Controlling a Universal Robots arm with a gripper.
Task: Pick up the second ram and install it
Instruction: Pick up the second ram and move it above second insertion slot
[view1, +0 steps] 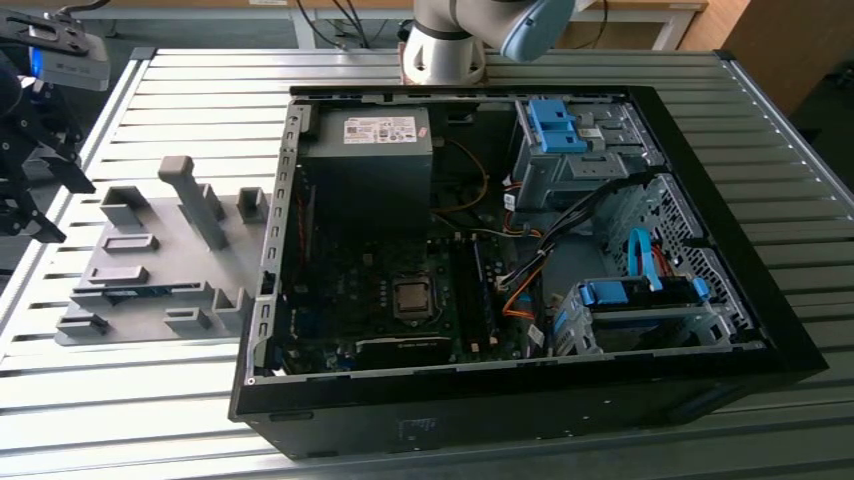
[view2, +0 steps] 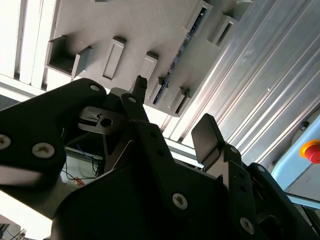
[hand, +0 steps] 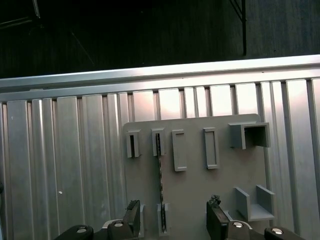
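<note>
Ribbed metal table (view1: 134, 400) with grey holder plate (view1: 160, 240) beside open computer case (view1: 534, 400)

A ribbed silver metal worktop (view1: 441, 70) is seen with a brushed sheen that throws back bright light; a flat grey plastic holder plate (hand: 195, 195) with raised blocks is finished matt and smooth; the slim blue circuit-board stick (hand: 160, 190) set on edge in it looks dull; the black pincer (view2: 172, 106) is made of matt links with bright metal screw heads; the black metal computer case (view1: 534, 415) is painted satin, its blue plastic drive-bay clips (view1: 550, 125) slightly glossy.
</note>
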